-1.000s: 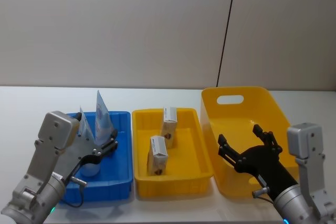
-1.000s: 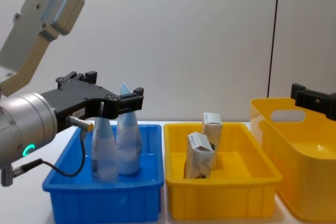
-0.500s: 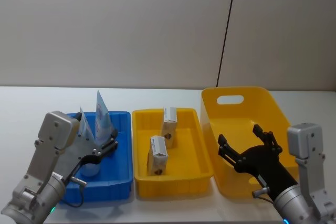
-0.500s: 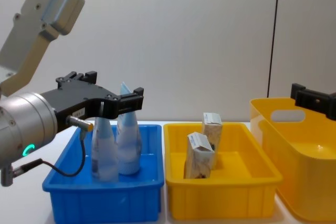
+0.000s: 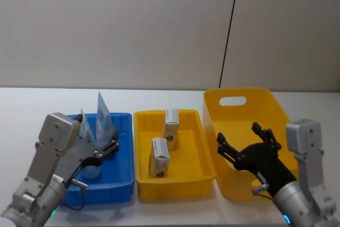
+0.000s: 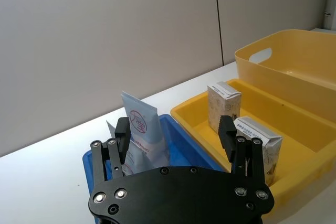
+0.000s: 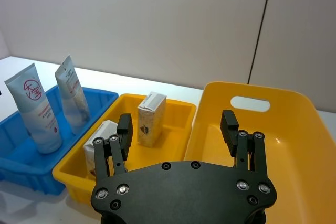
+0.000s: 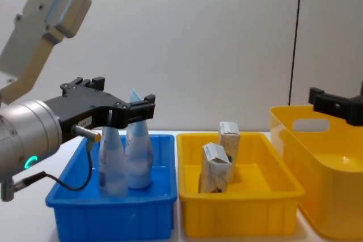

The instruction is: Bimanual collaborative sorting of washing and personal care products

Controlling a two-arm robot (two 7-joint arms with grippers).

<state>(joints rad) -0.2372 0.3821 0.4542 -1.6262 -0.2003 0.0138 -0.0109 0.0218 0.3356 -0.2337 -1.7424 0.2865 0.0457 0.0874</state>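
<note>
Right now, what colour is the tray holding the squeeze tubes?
The tray is blue, clearest in the head view.

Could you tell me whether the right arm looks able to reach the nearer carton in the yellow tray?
Probably yes: the open right pincer hangs over the basket beside that tray, and nothing covers the carton.

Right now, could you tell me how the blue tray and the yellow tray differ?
The blue tray holds two upright tubes; the yellow tray holds two cartons. The blue tray is leftmost; the yellow tray sits between it and the basket. Both are shallow and rectangular.
</note>
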